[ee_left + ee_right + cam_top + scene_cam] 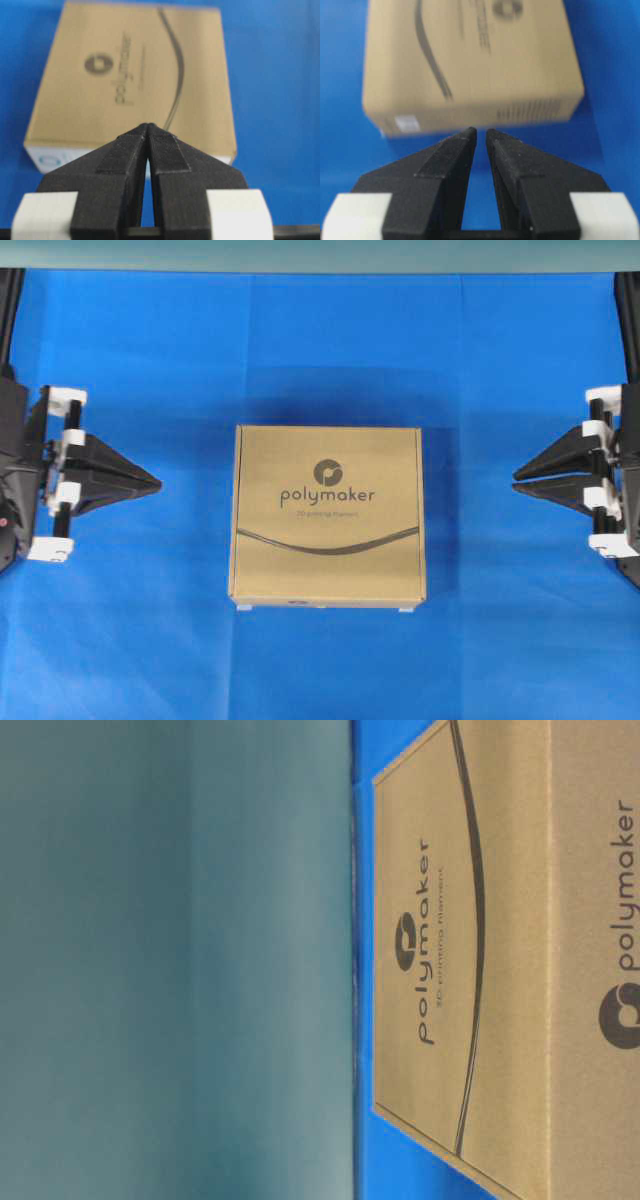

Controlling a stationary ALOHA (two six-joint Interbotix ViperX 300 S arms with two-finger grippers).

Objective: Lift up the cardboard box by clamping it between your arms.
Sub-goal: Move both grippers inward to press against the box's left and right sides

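The cardboard box (pixel 328 515) lies flat on the blue cloth in the middle, logo and "polymaker" facing up. It also shows in the table-level view (pixel 470 970), the left wrist view (pixel 135 80) and the right wrist view (pixel 470 60). My left gripper (pixel 158 483) is shut and empty, tips pointing at the box's left side with a gap of cloth between; in the left wrist view (pixel 149 125) its tips meet. My right gripper (pixel 515 481) is empty and points at the box's right side from a similar distance; in the right wrist view (pixel 481 131) its tips stand slightly apart.
The blue cloth (pixel 320 340) covers the whole table around the box. A teal wall (pixel 320 252) runs along the back edge and fills the left half of the table-level view (pixel 170 960). Black arm posts stand at the far left and right corners.
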